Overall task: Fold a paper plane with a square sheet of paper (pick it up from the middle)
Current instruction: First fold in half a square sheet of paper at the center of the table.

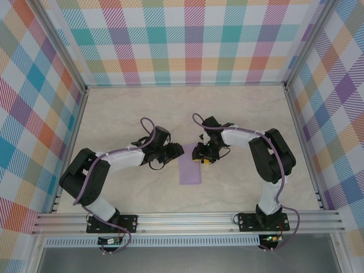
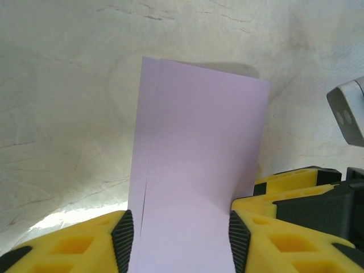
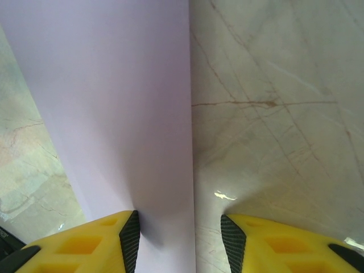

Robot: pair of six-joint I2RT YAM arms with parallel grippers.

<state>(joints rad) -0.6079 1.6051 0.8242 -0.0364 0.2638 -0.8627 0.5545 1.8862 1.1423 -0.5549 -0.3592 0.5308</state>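
Observation:
The lavender sheet of paper (image 1: 189, 165) lies on the table folded in half into a narrow rectangle, its two layers slightly offset along one long edge (image 2: 199, 148). My left gripper (image 1: 173, 152) is at the sheet's far left end, open, and the paper spans the whole gap between its pads (image 2: 181, 239). My right gripper (image 1: 200, 153) is at the far right end, also open (image 3: 179, 239). The paper (image 3: 114, 102) reaches its left pad and covers about half the gap. The right gripper's yellow fingers (image 2: 301, 187) show in the left wrist view, next to the sheet.
The table (image 1: 250, 114) is pale marble-patterned. Plaid walls (image 1: 187, 40) with metal rails close it in on three sides. An aluminium rail (image 1: 187, 219) with both arm bases runs along the near edge.

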